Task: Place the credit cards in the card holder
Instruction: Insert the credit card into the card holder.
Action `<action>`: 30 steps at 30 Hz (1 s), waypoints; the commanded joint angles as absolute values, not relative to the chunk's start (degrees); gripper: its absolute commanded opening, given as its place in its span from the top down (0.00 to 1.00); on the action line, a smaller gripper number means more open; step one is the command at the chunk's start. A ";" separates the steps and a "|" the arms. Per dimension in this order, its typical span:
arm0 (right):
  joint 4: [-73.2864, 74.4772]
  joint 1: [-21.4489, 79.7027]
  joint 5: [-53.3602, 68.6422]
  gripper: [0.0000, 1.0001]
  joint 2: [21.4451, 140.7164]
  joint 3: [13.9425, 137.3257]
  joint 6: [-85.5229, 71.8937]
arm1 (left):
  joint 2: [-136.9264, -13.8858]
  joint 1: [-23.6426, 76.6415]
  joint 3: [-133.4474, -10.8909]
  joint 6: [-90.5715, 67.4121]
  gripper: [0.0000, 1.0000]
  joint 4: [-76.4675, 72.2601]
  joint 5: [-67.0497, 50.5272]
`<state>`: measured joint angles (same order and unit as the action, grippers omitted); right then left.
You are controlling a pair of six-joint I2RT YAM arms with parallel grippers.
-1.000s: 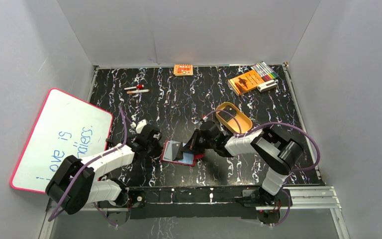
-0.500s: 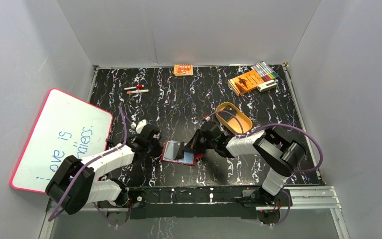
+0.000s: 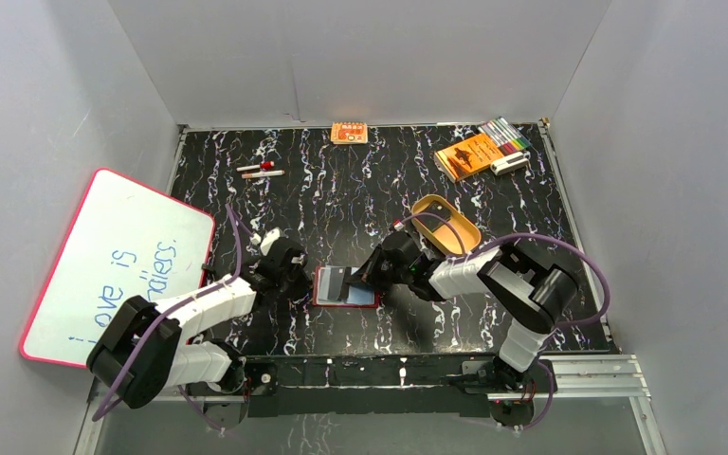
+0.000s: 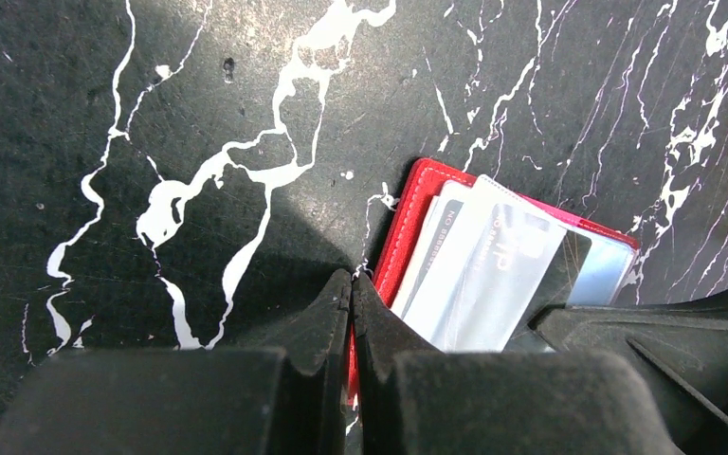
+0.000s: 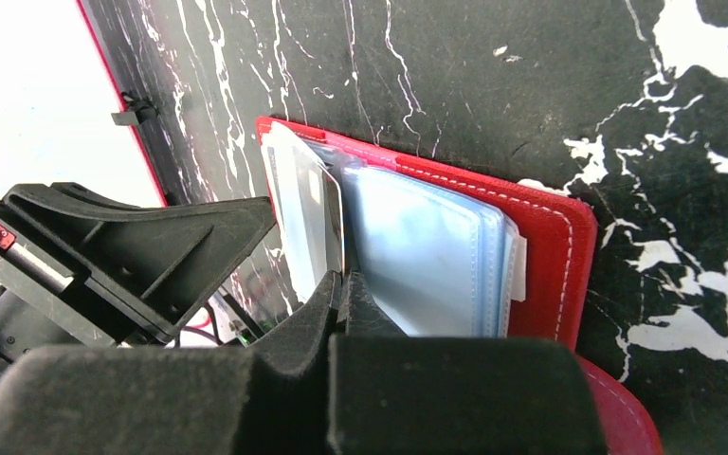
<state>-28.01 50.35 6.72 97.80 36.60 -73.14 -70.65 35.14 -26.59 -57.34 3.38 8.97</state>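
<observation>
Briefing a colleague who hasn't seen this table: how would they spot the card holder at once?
On the black marbled table, near the front edge, the card holder lies open between the left gripper and the right gripper. It alone is red with pale blue clear sleeves; the tray behind it is tan and oval.
</observation>
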 commanded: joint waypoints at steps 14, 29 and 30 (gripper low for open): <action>-29.81 52.77 7.01 1.00 102.35 40.21 -70.67 | -71.67 35.33 -24.02 -57.41 1.00 5.28 5.16; -10.51 52.87 -1.40 0.43 91.78 42.34 -62.55 | -68.49 35.33 -25.78 -56.90 1.00 9.79 9.38; -9.11 52.88 -2.02 0.41 90.88 42.40 -61.73 | -68.13 35.33 -26.10 -56.75 1.00 10.42 9.85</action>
<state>-18.31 52.69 3.70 95.83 40.93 -66.52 -69.56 35.09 -25.91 -57.67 3.70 7.73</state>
